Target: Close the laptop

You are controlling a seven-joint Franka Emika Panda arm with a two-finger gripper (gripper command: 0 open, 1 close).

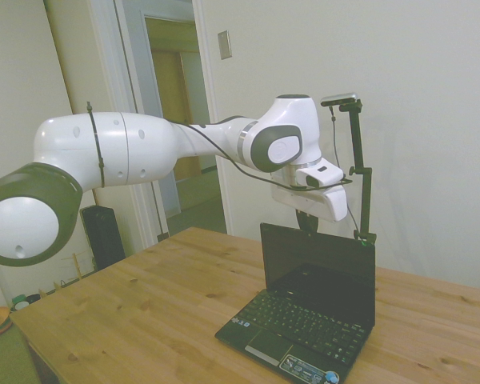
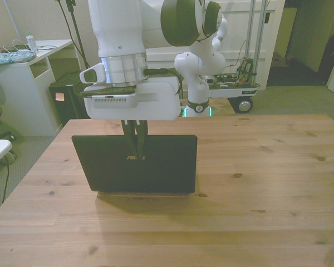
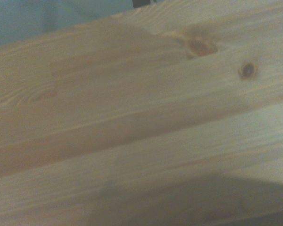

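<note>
Laptop (image 2: pixel 134 164) stands open on the wooden table (image 2: pixel 256 183), lid upright, toward the front view's left. We see the gripper (image 2: pixel 135 136) behind the lid's top edge, fingers narrow, pressed nearly together, gripping nothing.

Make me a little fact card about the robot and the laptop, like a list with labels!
laptop: open, lid standing upright, screen dark, back of lid with silver logo toward the front camera
keyboard: black, uncovered, stickers on the palm rest
gripper: fingers close together, pointing down behind the lid's top edge, in front of the logo in the front view
contact with lid: cannot tell
table: wooden, laptop sits on it
wrist view: only blurry wood
task: lid not yet closed
</note>
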